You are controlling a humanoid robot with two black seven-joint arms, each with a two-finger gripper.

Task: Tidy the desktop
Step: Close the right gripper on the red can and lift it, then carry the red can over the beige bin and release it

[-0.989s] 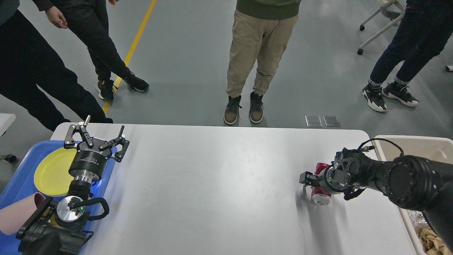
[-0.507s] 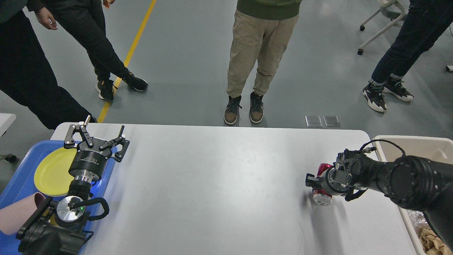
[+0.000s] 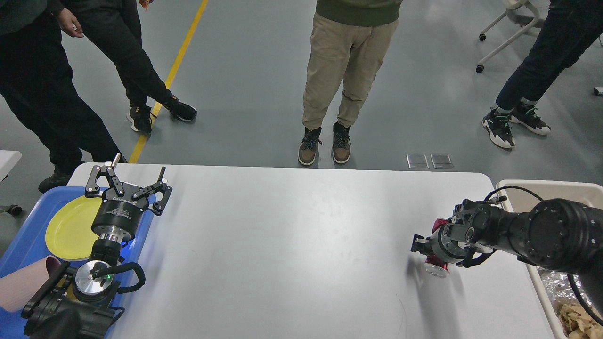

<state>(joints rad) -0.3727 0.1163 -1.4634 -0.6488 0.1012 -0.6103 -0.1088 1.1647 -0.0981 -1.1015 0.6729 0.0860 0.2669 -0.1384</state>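
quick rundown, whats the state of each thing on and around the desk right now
left gripper: open, empty, above the blue tray's edge
right gripper: shut on red can
red can: held on its side
yellow plate: flat in the tray
desktop: bare in the middle
beige bin: holds crumpled waste

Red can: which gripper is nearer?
Right. The right gripper is closed around the red can near the desktop's right end; the left gripper hangs open over the far left edge.

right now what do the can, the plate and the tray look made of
Can: likely thin metal, glossy red with a bright silvery end, held in the right gripper.
Plate: probably plastic, flat matte yellow.
Tray: looks like plastic, smooth blue with a raised rim.
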